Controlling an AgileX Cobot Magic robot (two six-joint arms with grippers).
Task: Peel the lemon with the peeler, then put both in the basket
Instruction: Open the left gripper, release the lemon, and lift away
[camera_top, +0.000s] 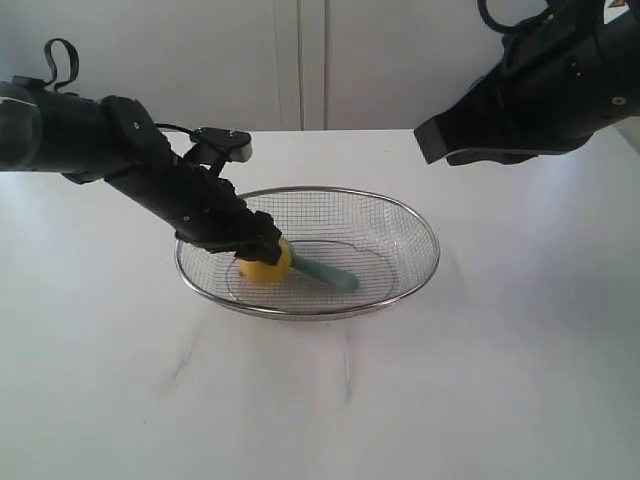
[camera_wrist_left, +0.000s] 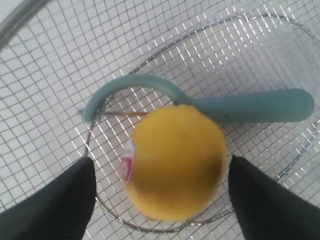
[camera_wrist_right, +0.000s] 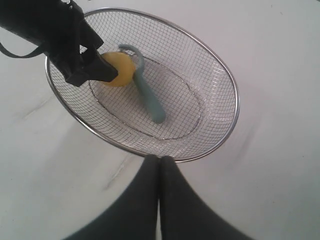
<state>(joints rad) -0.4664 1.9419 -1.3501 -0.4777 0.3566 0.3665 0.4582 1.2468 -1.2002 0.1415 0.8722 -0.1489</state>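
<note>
The yellow lemon (camera_top: 265, 266) lies on the mesh floor of the wire basket (camera_top: 420, 220), at its left side. Beside it lies the teal peeler (camera_top: 325, 272), its curved blade head arching round the lemon (camera_wrist_left: 175, 162) and its handle (camera_wrist_left: 250, 106) pointing away. My left gripper (camera_wrist_left: 161, 161) reaches down into the basket and stands open, one finger on each side of the lemon with a gap at both. My right gripper (camera_wrist_right: 160, 159) is shut on nothing, held high above the table near the basket's rim (camera_wrist_right: 232, 100).
The basket stands in the middle of a white table (camera_top: 500, 380). A white wall with a vertical seam (camera_top: 300, 60) rises behind it. The right arm (camera_top: 540, 90) hangs over the table's back right.
</note>
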